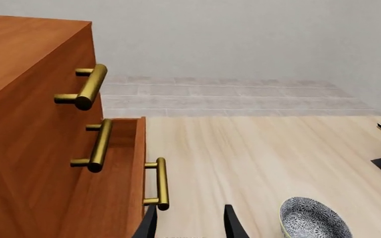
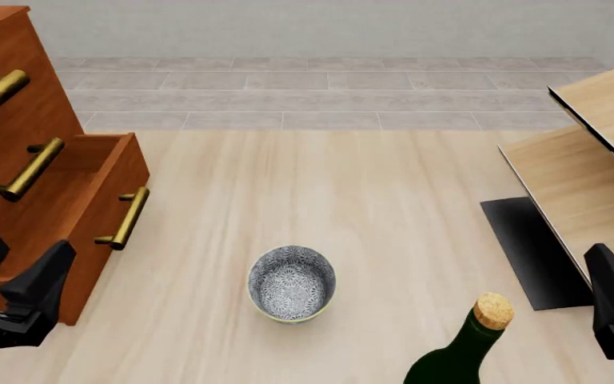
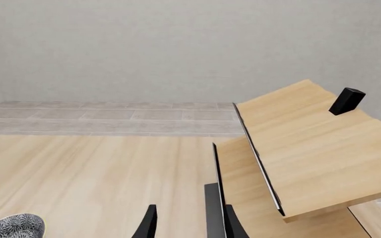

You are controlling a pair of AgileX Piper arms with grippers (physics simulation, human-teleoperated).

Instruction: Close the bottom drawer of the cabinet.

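The lowest reddish-brown wooden drawer [image 2: 93, 200] is standing pulled out from the large reddish-brown three-drawer cabinet [image 2: 9, 120] at the table's left; its interior is hidden. Its brass bar handle [image 2: 125, 218] is facing the small blue-and-white patterned bowl [image 2: 291, 284], which is sitting empty on the pale wood-grain table [image 2: 318, 184]. A dark green corked bottle [image 2: 462, 348] is standing near the bowl. The left black gripper [image 2: 13, 276] is hovering just beside the drawer front, fingers parted, holding nothing. The right black gripper [image 3: 187, 220] is waiting beside the pale light-wood shelf unit [image 2: 595, 160], likewise parted and empty.
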